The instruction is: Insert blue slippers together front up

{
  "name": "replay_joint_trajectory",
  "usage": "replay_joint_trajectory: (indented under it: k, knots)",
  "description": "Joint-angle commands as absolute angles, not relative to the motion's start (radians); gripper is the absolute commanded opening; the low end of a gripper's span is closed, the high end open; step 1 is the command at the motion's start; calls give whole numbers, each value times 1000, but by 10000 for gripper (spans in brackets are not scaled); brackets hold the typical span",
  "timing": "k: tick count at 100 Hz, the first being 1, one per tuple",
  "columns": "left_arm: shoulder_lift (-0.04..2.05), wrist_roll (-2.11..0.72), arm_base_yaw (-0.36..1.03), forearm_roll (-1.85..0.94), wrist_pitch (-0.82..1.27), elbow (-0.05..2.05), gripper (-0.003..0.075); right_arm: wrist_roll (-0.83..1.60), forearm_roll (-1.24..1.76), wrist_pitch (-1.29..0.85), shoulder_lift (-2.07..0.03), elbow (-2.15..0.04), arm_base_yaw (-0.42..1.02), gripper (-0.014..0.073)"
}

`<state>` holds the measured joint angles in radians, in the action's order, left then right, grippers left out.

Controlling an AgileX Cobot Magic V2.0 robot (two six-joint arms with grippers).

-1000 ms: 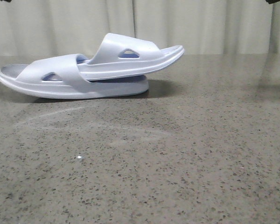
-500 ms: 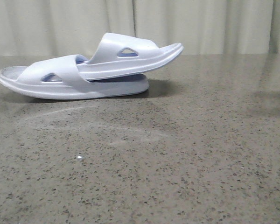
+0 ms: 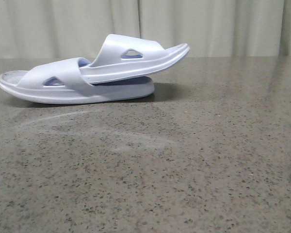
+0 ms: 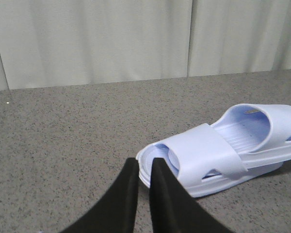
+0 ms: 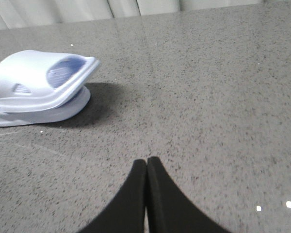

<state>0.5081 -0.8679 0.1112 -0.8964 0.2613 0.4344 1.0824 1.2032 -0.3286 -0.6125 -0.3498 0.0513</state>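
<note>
The two blue slippers lie nested at the table's back left. The lower slipper (image 3: 111, 92) rests flat. The upper slipper (image 3: 136, 60) has one end pushed under the lower one's strap (image 3: 58, 73), and its other end tilts up to the right. Both show in the left wrist view, lower (image 4: 203, 153) and upper (image 4: 262, 119), and in the right wrist view, upper (image 5: 39, 73) and lower (image 5: 53, 114). My left gripper (image 4: 144, 161) is empty, its fingers a narrow gap apart, short of the lower slipper's end. My right gripper (image 5: 147, 159) is shut and empty over bare table. Neither gripper shows in the front view.
The speckled grey table (image 3: 184, 165) stretches from the slippers to the front and right. A pale curtain (image 3: 223, 24) hangs behind the table's far edge.
Dark arm parts at the top corners of the front view have left the picture. The nested slippers have shifted very slightly and stay together.
</note>
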Motion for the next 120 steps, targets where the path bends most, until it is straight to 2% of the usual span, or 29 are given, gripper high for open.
replay_joint_trajectory:
  k: [1, 27, 120]
  knots:
    - [425, -870, 120, -950, 217, 402, 15, 1093, 1248, -298, -518, -325, 50, -88]
    - [259, -865, 120, -980, 221, 365, 15, 1093, 1257, -290, -379, -268, 50, -88]
    - [257, -865, 120, -968, 208, 323, 15, 1093, 1257, -290, -378, -268, 50, -89]
